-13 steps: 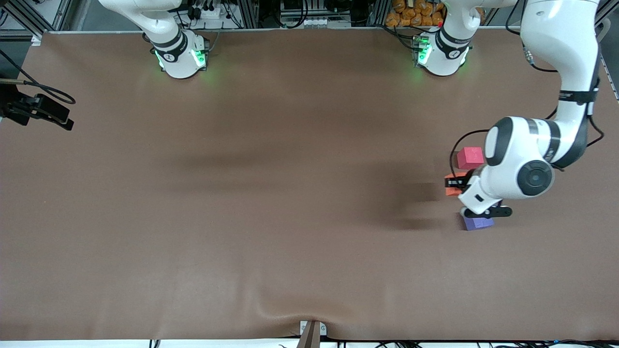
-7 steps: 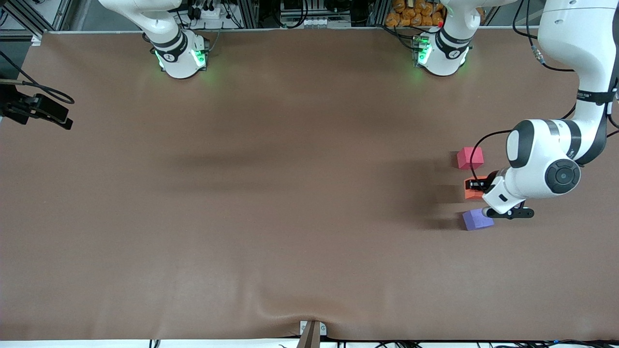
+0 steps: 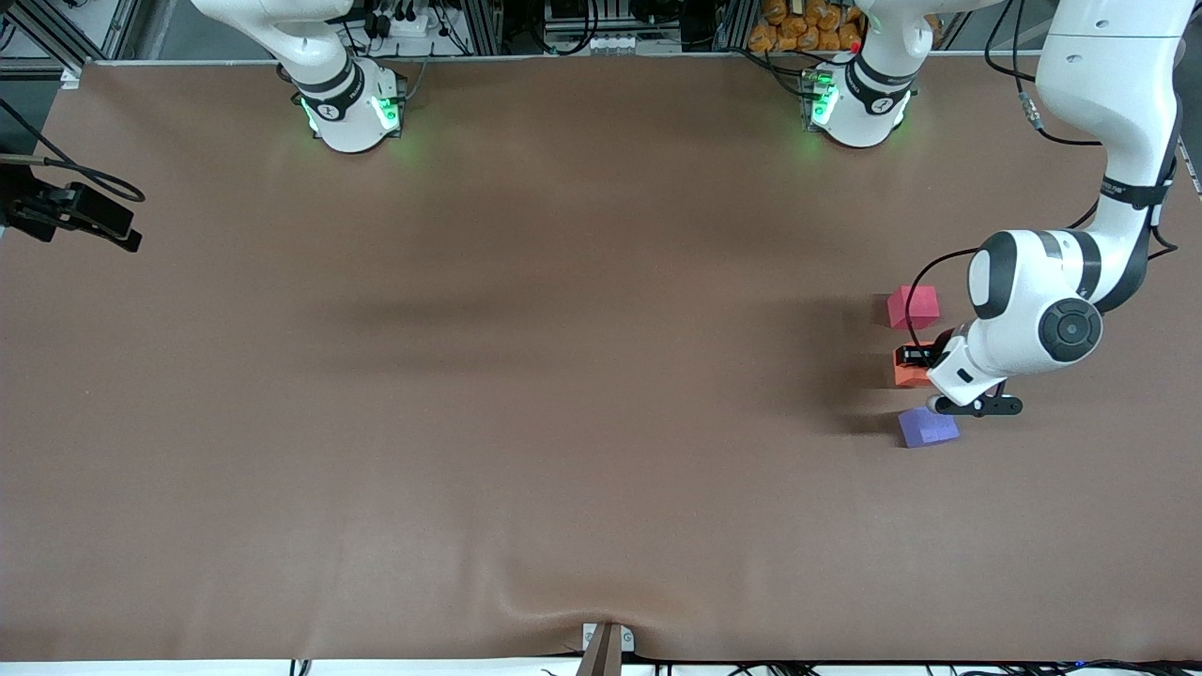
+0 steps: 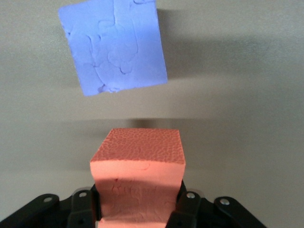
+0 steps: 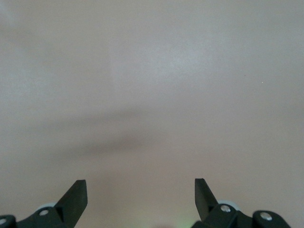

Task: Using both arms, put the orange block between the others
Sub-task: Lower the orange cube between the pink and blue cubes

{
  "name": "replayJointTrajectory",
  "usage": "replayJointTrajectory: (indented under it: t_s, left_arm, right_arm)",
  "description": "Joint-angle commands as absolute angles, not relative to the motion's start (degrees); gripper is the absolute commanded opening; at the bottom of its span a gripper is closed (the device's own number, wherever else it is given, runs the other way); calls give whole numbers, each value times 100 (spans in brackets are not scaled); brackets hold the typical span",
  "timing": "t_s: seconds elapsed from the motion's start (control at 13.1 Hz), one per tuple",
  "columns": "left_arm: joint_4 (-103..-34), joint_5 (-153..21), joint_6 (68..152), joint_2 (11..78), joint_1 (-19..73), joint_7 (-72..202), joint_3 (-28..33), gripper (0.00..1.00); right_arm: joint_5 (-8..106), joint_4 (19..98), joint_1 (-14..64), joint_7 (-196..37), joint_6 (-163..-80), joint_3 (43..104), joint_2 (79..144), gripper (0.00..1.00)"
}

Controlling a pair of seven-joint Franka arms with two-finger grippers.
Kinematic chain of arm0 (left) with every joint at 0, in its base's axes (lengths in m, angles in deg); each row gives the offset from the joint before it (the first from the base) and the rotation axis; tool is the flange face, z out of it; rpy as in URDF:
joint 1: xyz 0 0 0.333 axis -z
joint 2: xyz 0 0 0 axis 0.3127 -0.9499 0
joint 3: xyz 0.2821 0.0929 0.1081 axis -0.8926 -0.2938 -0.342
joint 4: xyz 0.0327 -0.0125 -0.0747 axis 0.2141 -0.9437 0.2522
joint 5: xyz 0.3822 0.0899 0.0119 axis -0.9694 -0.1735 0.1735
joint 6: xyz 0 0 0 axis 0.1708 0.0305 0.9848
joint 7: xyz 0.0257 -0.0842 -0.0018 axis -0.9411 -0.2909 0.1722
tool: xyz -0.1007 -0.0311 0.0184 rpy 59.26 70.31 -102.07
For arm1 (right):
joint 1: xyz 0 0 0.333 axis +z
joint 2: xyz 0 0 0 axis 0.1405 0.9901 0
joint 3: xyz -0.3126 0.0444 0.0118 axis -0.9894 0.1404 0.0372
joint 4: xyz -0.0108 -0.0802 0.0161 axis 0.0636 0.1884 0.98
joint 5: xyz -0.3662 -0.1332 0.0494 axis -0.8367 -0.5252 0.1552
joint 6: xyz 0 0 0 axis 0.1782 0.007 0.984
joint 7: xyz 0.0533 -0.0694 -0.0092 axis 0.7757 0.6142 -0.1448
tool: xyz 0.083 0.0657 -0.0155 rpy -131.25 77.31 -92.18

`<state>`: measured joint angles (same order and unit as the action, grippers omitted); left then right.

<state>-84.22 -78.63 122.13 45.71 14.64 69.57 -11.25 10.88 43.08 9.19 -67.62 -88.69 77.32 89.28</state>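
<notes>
A: What is worrying you here?

B: The left gripper (image 3: 913, 358) is holding the orange block (image 3: 907, 373) in the gap between the pinkish-red block (image 3: 913, 306) and the purple-blue block (image 3: 928, 426). The gap is looking narrow. If the arm is drifting toward the front camera, the orange block or a finger may be pushing the purple-blue block out of line. That block is already sitting a little turned in the left wrist view (image 4: 113, 44).

A: Anything more?

B: I cannot tell if the orange block is resting on the table (image 3: 563, 376) or hanging just above it. If the fingers are letting go too high, the foam may be bouncing or tipping.

A: How is the grip itself?

B: The two fingers (image 4: 189, 205) are closed on the sides of the orange block (image 4: 137, 183), and the foam is looking slightly squeezed there. Nothing else is touching it.

A: And the other arm?

B: The right gripper (image 5: 141, 192) is waiting at the right arm's end of the table, its fingers spread wide and holding nothing, with only bare table under it.
</notes>
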Motion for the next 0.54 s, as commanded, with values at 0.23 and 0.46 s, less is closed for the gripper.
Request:
replayJointTrajectory:
  t_s: [0.23, 0.46]
  left_arm:
    - [-8789, -7982, 12623, 4627, 1251, 7002, -1064, 33]
    - [-8877, -7982, 12816, 4610, 1251, 7002, -1064, 33]
  right_arm:
    - [959, 4277, 939, -6654, -8822, 7759, 8936, 100]
    - [959, 4277, 939, -6662, -8822, 7759, 8963, 100]
